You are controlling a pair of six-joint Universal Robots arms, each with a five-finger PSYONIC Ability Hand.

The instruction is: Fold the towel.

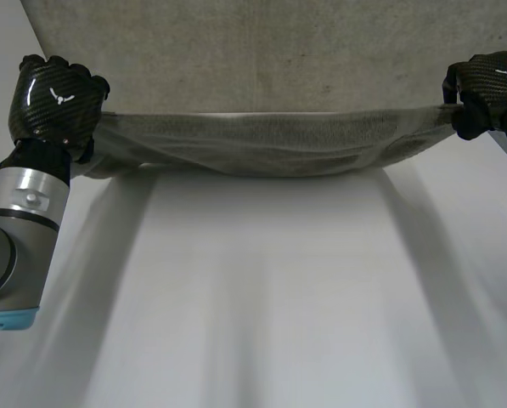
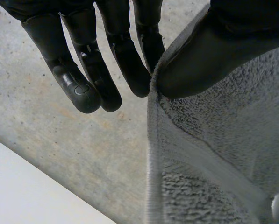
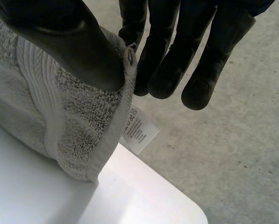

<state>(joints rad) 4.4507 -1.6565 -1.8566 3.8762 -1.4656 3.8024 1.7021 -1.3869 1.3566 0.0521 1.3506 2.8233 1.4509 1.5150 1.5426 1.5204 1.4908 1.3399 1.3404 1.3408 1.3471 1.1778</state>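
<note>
A grey towel (image 1: 261,144) hangs stretched in the air between my two hands, sagging a little in the middle above the white table (image 1: 270,297). My left hand (image 1: 53,98) holds its left end. In the left wrist view, the thumb (image 2: 209,60) pinches the towel's hemmed edge (image 2: 153,154) against the fingers (image 2: 139,70). My right hand (image 1: 487,89) holds the right end. There the thumb (image 3: 78,51) presses the towel's corner (image 3: 74,116) against the fingers (image 3: 162,70). A white care label (image 3: 139,130) hangs from that corner.
Beyond the table's far edge lies grey concrete floor (image 1: 278,51). A rounded table corner (image 3: 144,196) sits below my right hand, and the table's edge (image 2: 17,186) runs below my left hand.
</note>
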